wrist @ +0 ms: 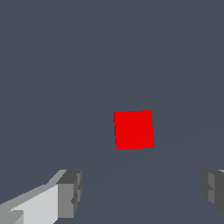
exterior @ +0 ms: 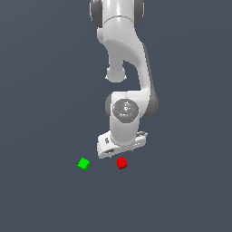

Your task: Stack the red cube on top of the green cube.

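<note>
The red cube (exterior: pixel 122 162) lies on the dark floor, and the green cube (exterior: pixel 84 164) rests a short way off toward the exterior view's left. My white gripper (exterior: pixel 120 152) hangs just above the red cube, pointing down. In the wrist view the red cube (wrist: pixel 134 130) fills the middle of the picture. Both grey fingertips (wrist: pixel 70 194) stand far apart at the frame's edge. The gripper (wrist: pixel 142 192) is open and holds nothing. The green cube is outside the wrist view.
The floor (exterior: pixel 41 195) is a plain dark grey-blue surface all around. The white arm (exterior: pixel 124 50) rises from the gripper toward the top of the exterior view.
</note>
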`<state>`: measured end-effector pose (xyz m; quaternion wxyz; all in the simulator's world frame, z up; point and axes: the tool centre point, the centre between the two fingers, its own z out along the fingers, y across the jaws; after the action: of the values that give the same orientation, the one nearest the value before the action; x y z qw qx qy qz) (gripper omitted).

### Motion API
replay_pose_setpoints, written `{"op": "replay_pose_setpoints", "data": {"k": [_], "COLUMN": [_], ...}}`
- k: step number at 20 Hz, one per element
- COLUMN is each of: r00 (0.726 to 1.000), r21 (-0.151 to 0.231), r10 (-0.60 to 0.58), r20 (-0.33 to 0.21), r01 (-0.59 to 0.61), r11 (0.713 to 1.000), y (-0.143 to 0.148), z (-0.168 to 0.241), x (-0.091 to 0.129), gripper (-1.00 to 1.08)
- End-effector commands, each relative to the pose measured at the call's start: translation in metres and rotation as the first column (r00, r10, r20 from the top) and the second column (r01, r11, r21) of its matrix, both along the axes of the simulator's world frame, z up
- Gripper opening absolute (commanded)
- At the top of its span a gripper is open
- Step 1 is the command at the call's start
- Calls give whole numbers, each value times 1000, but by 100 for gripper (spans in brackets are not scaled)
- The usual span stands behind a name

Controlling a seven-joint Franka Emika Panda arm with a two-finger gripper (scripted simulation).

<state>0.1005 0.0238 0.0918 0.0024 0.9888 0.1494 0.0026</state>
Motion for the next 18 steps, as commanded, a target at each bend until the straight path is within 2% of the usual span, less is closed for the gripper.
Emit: {"op": "replay_pose_setpoints", "data": {"k": [1,9,18], "r00": [1000,998,998], "r21": [2,4,4], "r10": [22,58,65], "r20": [-1,-5,-6], "r01": [-22,-58,-65], "r11": [1000,998,998], "y": [1,3,4], "z": [-7,-19,-23], "x": [9,24,26], "gripper": [100,100,100]}}
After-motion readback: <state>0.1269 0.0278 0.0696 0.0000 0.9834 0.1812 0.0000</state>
